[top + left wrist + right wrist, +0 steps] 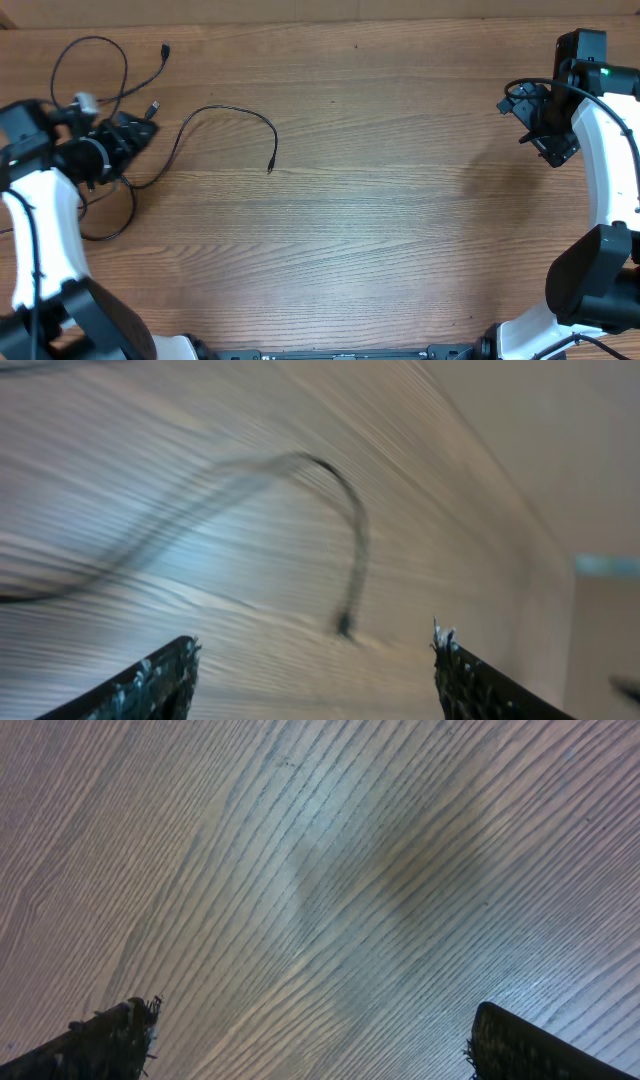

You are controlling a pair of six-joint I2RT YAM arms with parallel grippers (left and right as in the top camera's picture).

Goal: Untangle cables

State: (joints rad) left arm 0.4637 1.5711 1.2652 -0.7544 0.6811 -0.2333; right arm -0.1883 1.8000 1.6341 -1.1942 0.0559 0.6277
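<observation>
The only label-like thing is showing as a small white piece (pixel 83 100) by the left wrist, too small to read, and a green light (pixel 605 70) is glowing on the right arm. The cables (pixel 110 75) are lying at the table's (pixel 400 250) left end, around and under the left arm. One thin cord is curling in a loop near the far left corner with two small plug ends (pixel 165 48) pointing towards the far edge, and another loop (pixel 110 225) is sagging towards the near side. The arched cable (pixel 225 108) is running left to right out from the left arm, bending over and dropping to a plug tip (pixel 270 170) that is pointing at the near edge. The left gripper (pixel 145 130) is hovering just beside the start of that arch with its jaws spread wide and nothing between them. In the blurred left wrist view the left gripper (pixel 313 645) is facing that same plug, which is lying ahead of the fingertips (pixel 175 660). The right gripper (pixel 530 125) is sitting near the right edge, well apart from the cords on the table. In its own view the right gripper (pixel 315 1010) is gaping fully over bare wood and gripping nothing. A broad stretch of wood is lying between the plug tip and the right arm.
</observation>
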